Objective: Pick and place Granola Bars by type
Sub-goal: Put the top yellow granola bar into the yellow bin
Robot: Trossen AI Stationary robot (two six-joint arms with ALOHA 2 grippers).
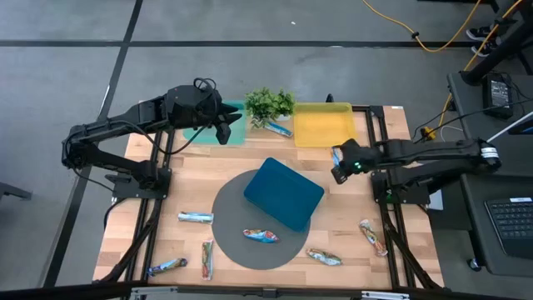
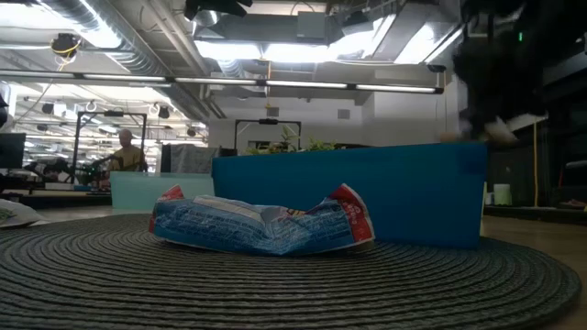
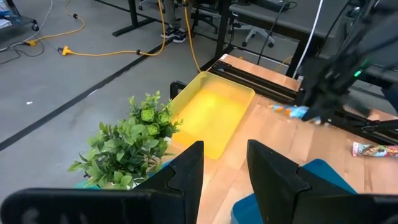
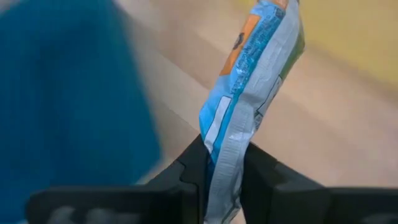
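From above, the right gripper (image 1: 337,163) hangs beside the yellow tray (image 1: 323,123), its fingers clamped on a blue-printed granola bar (image 1: 336,157); carrying it level over the tray's near wall before letting go looks wisest, since the foil seems slippery. The left gripper (image 1: 223,127) waits over the teal tray (image 1: 237,133), by the plant (image 1: 269,103). At tabletop height, another bar (image 2: 263,223) lies crumpled on the round mat (image 2: 275,284) before the blue tray (image 2: 404,192). Past the left fingers (image 3: 186,171), which stand apart and empty, the yellow tray lies ahead. Between the right fingers (image 4: 189,171), the held bar's crimped silver seam is pinched, the blue-and-orange wrapper standing up beyond them.
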